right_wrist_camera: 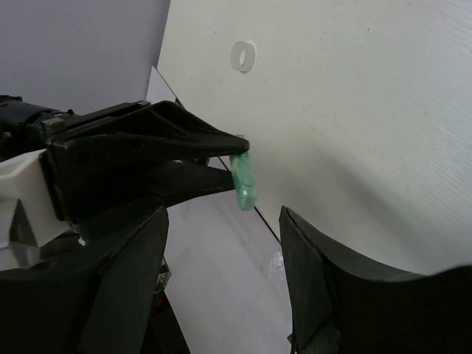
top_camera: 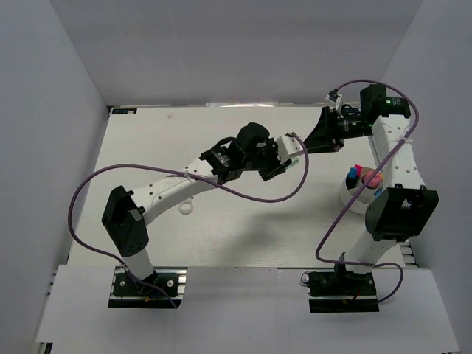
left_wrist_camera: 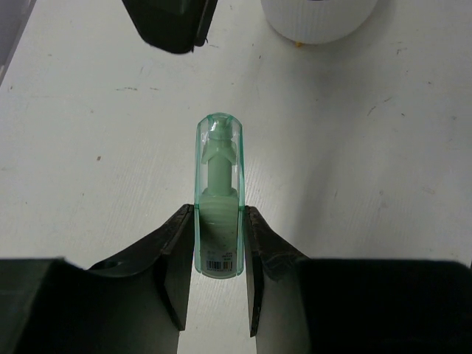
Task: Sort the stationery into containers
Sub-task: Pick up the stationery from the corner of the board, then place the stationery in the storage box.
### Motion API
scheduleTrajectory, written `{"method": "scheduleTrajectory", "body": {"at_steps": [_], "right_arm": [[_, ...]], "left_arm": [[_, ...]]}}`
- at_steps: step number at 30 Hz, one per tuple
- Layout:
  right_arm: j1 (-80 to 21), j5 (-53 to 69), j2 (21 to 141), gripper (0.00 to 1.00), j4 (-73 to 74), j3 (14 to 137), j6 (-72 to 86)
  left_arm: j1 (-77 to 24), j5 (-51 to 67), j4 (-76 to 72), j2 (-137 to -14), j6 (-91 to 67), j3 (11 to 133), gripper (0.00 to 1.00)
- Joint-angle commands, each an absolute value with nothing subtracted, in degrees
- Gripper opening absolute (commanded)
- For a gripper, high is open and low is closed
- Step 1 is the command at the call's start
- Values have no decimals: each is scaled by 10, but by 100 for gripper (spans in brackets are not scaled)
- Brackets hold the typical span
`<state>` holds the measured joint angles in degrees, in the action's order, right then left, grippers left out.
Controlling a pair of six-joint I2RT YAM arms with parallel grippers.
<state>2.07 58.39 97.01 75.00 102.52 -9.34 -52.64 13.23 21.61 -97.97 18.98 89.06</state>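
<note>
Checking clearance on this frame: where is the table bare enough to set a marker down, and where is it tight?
Bare: the far-left table between the wall and the left arm; also the near middle between the white ring and the cup. Tight: where the left gripper, holding the green marker, meets the right gripper, and around the cup.

The green marker (left_wrist_camera: 218, 203) (clear-capped) is held aloft; the white cup (top_camera: 349, 193) holds coloured markers (top_camera: 366, 176).

One green marker (left_wrist_camera: 217, 199); one white ring (top_camera: 186, 209); one white cup (left_wrist_camera: 317, 22) — a few coloured markers (top_camera: 371, 178) inside, count unclear.
</note>
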Motion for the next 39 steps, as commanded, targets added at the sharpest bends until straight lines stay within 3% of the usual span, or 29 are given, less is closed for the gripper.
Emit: {"method": "scheduleTrajectory", "body": {"at_steps": [1,14,20,39], "right_arm": [[10,608,969,68,751,1036,-90],[1,613,970,65,746,996,-92],[-17,628,984,52,744,1008,-92],[-21,626,998,40,733,1026,-78]], "left_arm": [[-528,110,220,-980,184,924,13],[-528,108,208,-991,178,961,11],[-528,110,207,-991,178,967,11],[-533,127,210,-994,174,969,10]]}}
